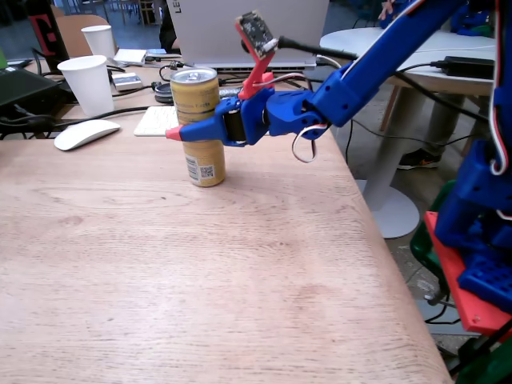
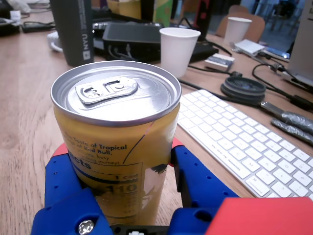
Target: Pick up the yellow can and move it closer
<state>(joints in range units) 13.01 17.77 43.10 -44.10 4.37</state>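
Observation:
The yellow can point(image 1: 197, 94) stands upright on the wooden table point(image 1: 200, 280), left of centre in the fixed view. It is tall and slim, with a silver top and a barcode and QR code near its base. My blue gripper point(image 1: 186, 132) reaches in from the right and is shut on the can's middle, one red-tipped finger across its front, the other hidden behind it. In the wrist view the can point(image 2: 117, 98) fills the space between both blue fingers point(image 2: 63, 171), and my gripper point(image 2: 119, 147) presses on its sides. The base touches the table.
Behind the can lie a white keyboard point(image 1: 156, 120), a white mouse point(image 1: 86, 134), two white paper cups point(image 1: 88, 84), cables and a laptop point(image 1: 248, 32). A dark bottle point(image 2: 76, 29) stands at the wrist view's top left. The table's right edge point(image 1: 384, 240) drops off.

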